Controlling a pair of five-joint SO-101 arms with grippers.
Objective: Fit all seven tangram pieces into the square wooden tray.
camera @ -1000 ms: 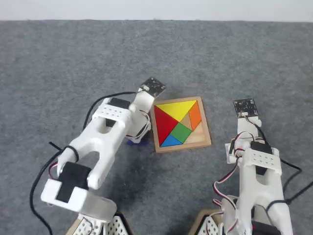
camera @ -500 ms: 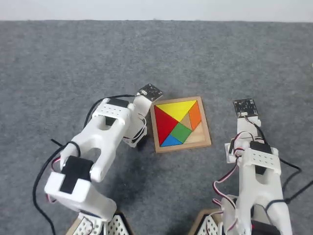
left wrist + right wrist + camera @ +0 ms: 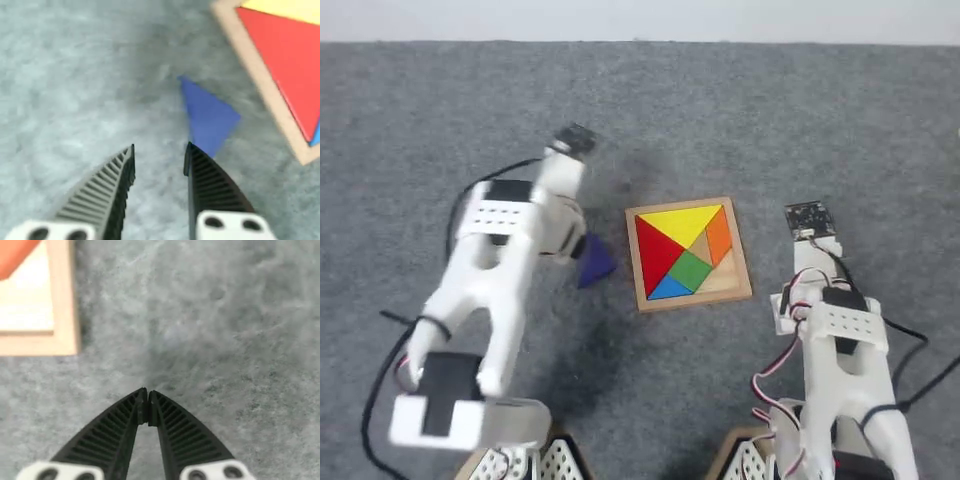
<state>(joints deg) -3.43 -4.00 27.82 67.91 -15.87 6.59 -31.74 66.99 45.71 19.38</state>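
The blue triangle (image 3: 207, 117) lies just beyond one tip of the parted left fingers (image 3: 210, 185); the right fingers (image 3: 175, 435) are pressed together, empty.

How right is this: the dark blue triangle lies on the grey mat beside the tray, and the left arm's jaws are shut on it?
Not quite. The dark blue triangle lies on the grey mat beside the tray, but the left arm's jaws are open, not shut on it, as the left wrist view shows.
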